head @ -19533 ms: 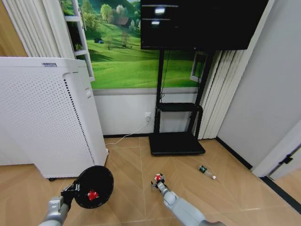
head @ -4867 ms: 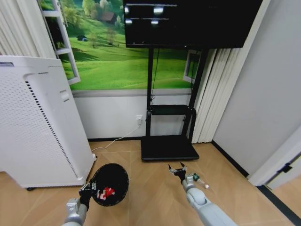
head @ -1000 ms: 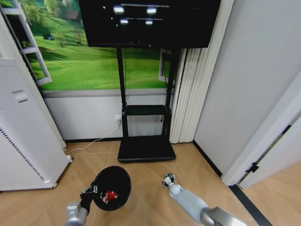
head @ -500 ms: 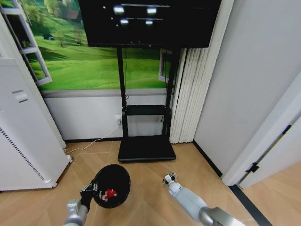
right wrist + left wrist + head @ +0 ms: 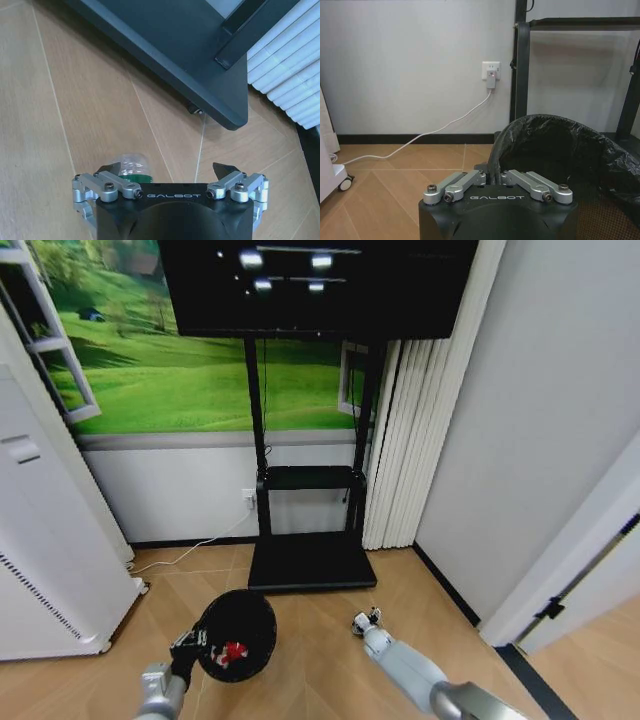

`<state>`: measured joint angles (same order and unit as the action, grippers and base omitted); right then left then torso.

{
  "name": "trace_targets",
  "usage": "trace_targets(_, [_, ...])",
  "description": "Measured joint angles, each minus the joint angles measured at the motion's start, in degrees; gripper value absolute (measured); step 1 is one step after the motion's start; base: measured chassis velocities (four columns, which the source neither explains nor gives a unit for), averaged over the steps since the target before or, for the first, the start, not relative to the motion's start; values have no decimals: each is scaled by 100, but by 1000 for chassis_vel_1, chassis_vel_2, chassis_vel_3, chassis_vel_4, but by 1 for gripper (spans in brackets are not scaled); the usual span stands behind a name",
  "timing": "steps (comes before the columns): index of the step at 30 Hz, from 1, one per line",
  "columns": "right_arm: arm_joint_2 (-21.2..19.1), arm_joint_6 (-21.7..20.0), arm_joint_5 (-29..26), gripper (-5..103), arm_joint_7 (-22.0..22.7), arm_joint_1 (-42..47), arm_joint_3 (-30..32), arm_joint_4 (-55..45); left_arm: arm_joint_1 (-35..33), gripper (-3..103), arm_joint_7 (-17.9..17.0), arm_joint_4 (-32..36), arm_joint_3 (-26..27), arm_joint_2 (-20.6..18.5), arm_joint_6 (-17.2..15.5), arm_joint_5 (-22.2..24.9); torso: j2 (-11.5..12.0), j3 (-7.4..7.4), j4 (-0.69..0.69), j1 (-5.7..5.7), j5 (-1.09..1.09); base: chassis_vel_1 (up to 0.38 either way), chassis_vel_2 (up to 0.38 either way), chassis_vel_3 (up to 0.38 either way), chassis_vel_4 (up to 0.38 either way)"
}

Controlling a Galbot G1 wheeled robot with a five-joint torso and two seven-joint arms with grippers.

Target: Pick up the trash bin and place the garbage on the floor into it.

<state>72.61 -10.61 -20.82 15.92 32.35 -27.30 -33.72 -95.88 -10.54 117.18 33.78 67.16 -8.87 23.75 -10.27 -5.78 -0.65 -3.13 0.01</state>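
Head view — left arm: my left gripper (image 5: 188, 645) sits low on the left, clamped on the rim of the trash bin (image 5: 237, 635), which it holds off the wooden floor (image 5: 320, 680) with its mouth tipped toward the camera.
Head view — bin contents: I see red-and-white garbage (image 5: 232, 651) lying inside the black bin.
Head view — right arm: my right gripper (image 5: 366, 620) reaches down near the floor, just in front of the black TV stand base (image 5: 310, 562); from here I cannot tell its finger state.
Head view — surroundings: a white appliance (image 5: 40, 540) stands at the left and a white cable (image 5: 195, 548) runs along the wall.

Left wrist view — grip: the fingers (image 5: 462, 181) are clenched on the bin's near rim, where the black liner (image 5: 560, 145) folds over.
Left wrist view — background: a wall socket (image 5: 491, 71) with the cable plugged in.

Right wrist view — grip: the fingertips (image 5: 114, 167) are spread wide apart, released.
Right wrist view — bottle: a clear bottle with a green band (image 5: 132, 166) shows just beside one fingertip — whether it touches, I cannot tell.
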Motion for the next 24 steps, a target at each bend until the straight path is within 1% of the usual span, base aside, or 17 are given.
trace_targets(1, [-23, -30, -2, 100, 6, 20, -13, -4, -6, 7, 3, -6, 0, 3, 6, -5, 0, 0, -2, 1, -1, 0, 0, 0, 0])
trace_targets(10, [-11, -271, -57, 100, 2, -4, -152, 187, -9, 7, 13, -31, -13, -13, 12, -10, 0, 2, -3, 4, -1, 14, -19, -21, 18])
trace_targets(15, [141, -299, -146, 100, -68, -35, -307, 549, -22, 7, 13, -31, -31, -43, 12, -8, 0, 1, -3, 3, -1, 0, 0, 0, 0])
trace_targets(20, [342, -295, -124, 100, -102, -89, -155, 965, -52, 7, 14, -42, -33, -60, 11, -1, 0, 1, -2, 3, -2, 0, 0, 0, 0])
trace_targets(24, [395, -291, -90, 100, -111, -98, -53, 1028, -49, 7, 15, -52, -51, -62, 11, -1, 0, 1, -2, 3, -1, 0, 0, 0, 0])
